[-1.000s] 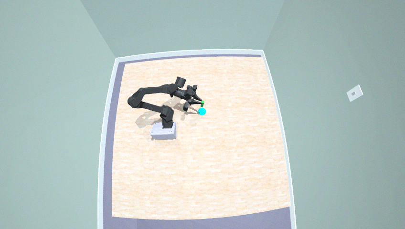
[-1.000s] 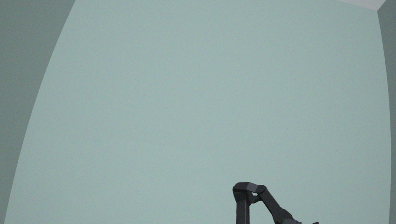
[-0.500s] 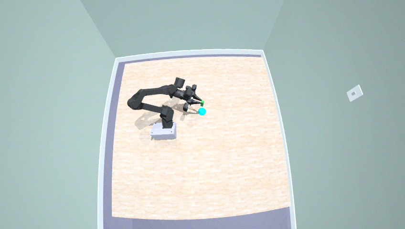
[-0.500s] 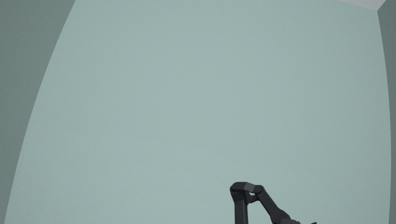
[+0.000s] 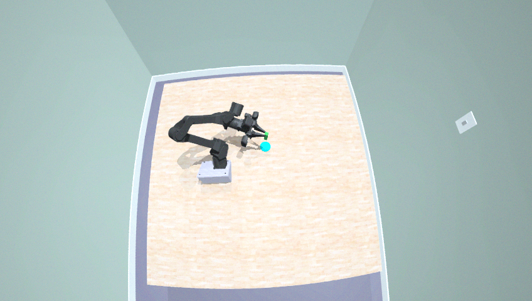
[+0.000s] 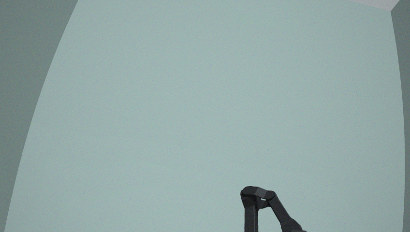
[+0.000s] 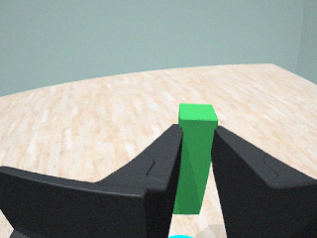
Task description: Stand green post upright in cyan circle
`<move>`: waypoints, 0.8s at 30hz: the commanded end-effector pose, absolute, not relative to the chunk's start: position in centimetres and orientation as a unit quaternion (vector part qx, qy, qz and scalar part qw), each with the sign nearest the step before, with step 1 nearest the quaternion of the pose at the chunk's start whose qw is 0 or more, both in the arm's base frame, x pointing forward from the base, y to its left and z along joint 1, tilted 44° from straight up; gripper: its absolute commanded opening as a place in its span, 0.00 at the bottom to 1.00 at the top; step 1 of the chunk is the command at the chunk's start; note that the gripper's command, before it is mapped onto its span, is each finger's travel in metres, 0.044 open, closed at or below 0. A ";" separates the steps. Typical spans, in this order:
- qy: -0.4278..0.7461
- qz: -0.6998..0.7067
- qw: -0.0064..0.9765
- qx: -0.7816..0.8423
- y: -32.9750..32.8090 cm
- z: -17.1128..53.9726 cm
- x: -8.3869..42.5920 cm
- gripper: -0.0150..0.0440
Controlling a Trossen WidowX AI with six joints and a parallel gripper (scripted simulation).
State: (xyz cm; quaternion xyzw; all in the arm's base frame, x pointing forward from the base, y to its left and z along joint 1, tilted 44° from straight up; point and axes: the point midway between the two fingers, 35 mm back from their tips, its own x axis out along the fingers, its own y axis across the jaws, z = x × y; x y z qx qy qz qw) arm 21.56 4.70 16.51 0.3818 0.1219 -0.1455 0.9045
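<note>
My gripper (image 5: pixel 263 134) (image 7: pixel 195 133) is shut on the green post (image 5: pixel 266 134) (image 7: pixel 196 159). The post stands nearly upright between the two dark fingers in the wrist view, its top poking out above them. It hangs above the table. The cyan circle (image 5: pixel 265 146) lies flat on the wooden table just below and in front of the post. In the wrist view part of the circle is hidden by the fingers. In the exterior view only the arm's elbow (image 6: pixel 257 195) shows.
The arm's grey base (image 5: pixel 214 172) stands left of the circle on the wooden table (image 5: pixel 280 209). A pale raised rim (image 5: pixel 140 148) borders the table. A small white plate (image 5: pixel 465 121) sits on the wall.
</note>
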 end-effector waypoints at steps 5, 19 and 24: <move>0.128 -0.152 0.903 0.381 6.2 14.8 21.8 0.29; 0.128 -0.152 0.903 0.381 8.6 12.2 21.7 0.29; 0.126 -0.151 0.904 0.380 9.4 11.3 21.4 0.29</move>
